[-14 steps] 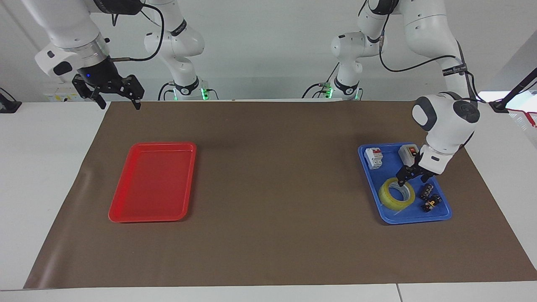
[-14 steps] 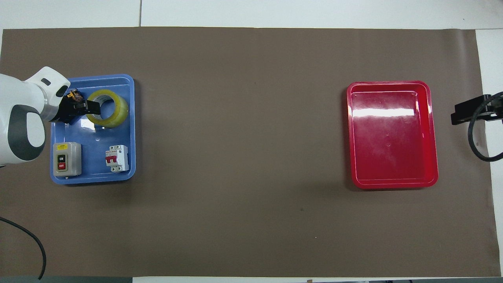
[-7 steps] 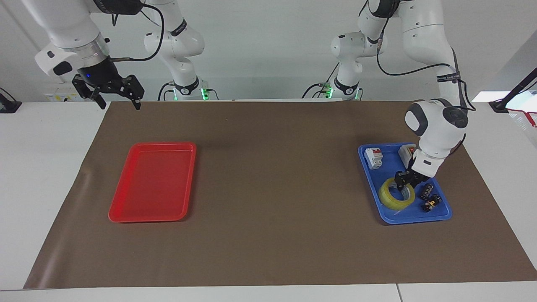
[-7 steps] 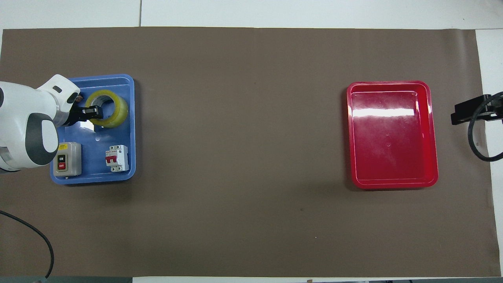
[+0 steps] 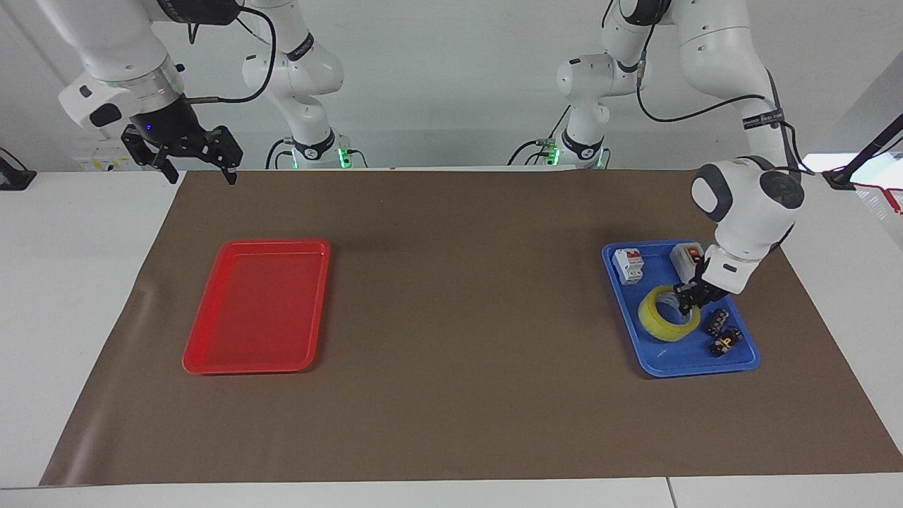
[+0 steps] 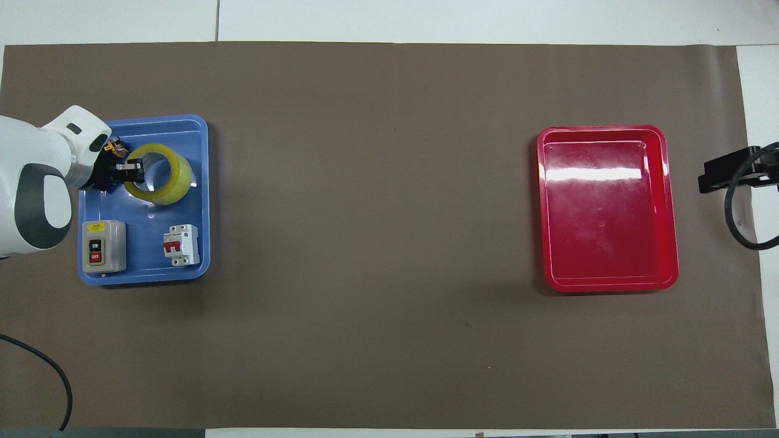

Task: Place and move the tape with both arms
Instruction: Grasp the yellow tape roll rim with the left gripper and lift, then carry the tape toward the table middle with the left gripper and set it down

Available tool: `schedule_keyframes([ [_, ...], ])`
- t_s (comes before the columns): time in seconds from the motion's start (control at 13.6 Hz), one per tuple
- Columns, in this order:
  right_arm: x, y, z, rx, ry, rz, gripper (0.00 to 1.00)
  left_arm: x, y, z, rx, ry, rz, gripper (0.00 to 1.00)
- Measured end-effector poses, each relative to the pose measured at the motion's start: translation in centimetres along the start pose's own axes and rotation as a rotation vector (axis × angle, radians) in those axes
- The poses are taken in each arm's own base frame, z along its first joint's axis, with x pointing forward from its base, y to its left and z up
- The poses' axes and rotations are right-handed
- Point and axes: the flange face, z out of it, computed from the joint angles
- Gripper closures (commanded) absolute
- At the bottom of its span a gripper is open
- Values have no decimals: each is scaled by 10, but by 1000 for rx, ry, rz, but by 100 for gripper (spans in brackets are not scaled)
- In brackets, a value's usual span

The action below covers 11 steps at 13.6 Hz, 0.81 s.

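- Two arms share this table [image 5: 451,423], and only my left gripper [image 5: 688,302] is at work: its fingers are clamped on the wall of the tape [image 5: 669,315], one finger inside the core ring and one outside, at the side of the roll toward the left arm's end of the table.
- One roll, tilted: the tape hangs over the blue tray [image 5: 705,363], lifted at the gripped side so its open core faces up and toward the table's middle. I cannot tell whether its lower edge touches the tray floor.
- From overhead, the tape [image 6: 159,181] sits over the part of the blue tray [image 6: 204,201] farther from the robots, with the small black connector pieces [image 5: 724,331] just beside the left gripper [image 6: 129,174], and the grey on/off switch box [image 6: 104,245] and white circuit breaker [image 6: 182,244] nearer the robots.
- My right gripper [image 5: 199,169] waits in the air over the table's edge at the right arm's end, fingers spread and holding nothing.
- Well apart from the tape lies the red tray [image 5: 257,305], toward the right arm's end. The right arm is nearer it, so I judge that the coming move carries the roll toward the table's middle, where that arm can reach it.
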Motion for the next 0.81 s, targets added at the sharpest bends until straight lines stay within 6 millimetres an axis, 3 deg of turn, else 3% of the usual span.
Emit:
schedule_keyframes([
  [0.15,0,0,0,0,0,0,0,2,21,-38,-6,4,-23,100],
  [0.29,0,0,0,0,0,0,0,-4,68,-53,-15,13,-46,100],
  [0.59,0,0,0,0,0,0,0,-33,183,-46,-26,-6,-64,100],
  [0.81,0,0,0,0,0,0,0,-66,270,-36,-20,9,-104,100],
])
